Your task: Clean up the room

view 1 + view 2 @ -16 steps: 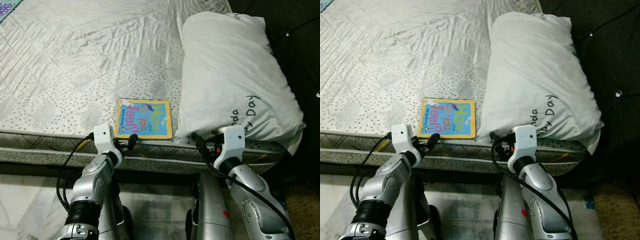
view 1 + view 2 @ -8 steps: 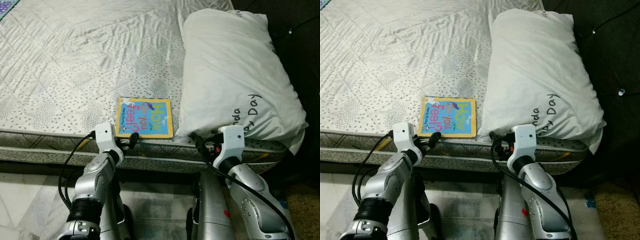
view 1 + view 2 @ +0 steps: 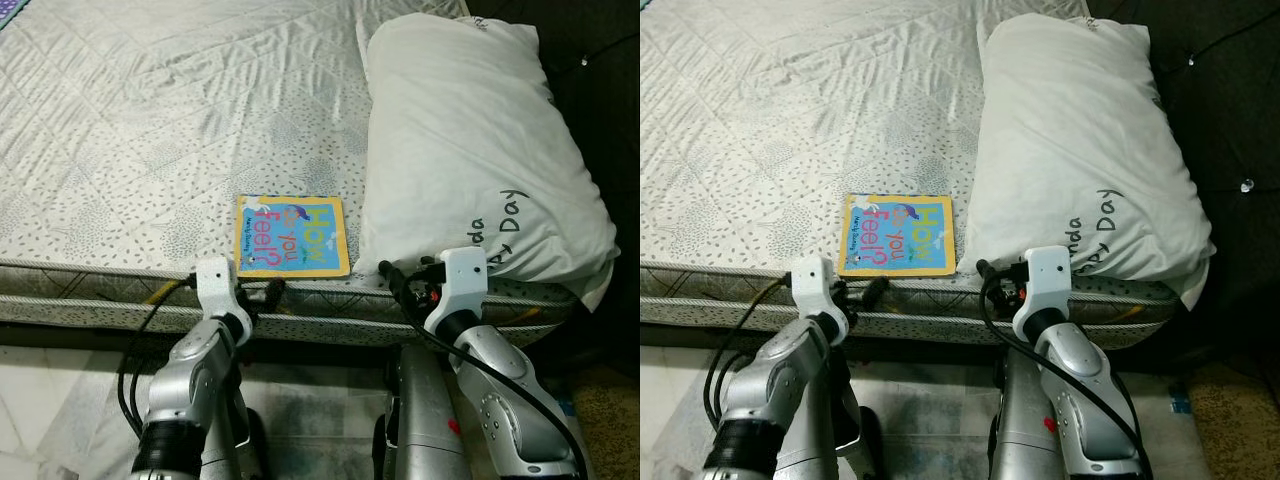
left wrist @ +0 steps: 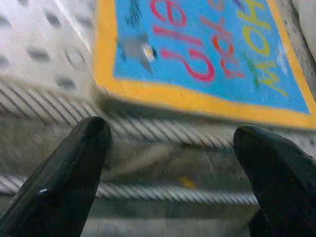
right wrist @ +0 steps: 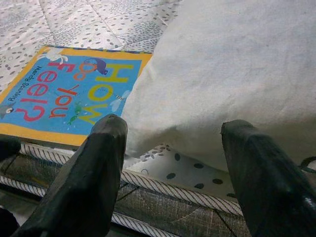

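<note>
Two grippers sit at the near edge of the bed (image 3: 150, 130), and over the last second the left gripper (image 3: 268, 292) has shifted slightly at about the same height, close to the book's near edge, against the side of the mattress. Its fingers (image 4: 64, 173) are spread wide with nothing between them; in the left wrist view the book's yellow border lies just above and beyond the tips. The book (image 3: 291, 236), blue with a yellow rim, lies flat on the bed close to the near edge, its right side touching or just beside the pillow (image 3: 470, 150). The right gripper (image 3: 400, 280) has stayed put at the mattress edge under the pillow's near corner, fingers (image 5: 94, 173) also wide apart and empty. Judging by the left gripper's position, the robot seems to be lining up to take the book by its near edge, so the pick-up has not yet begun.
</note>
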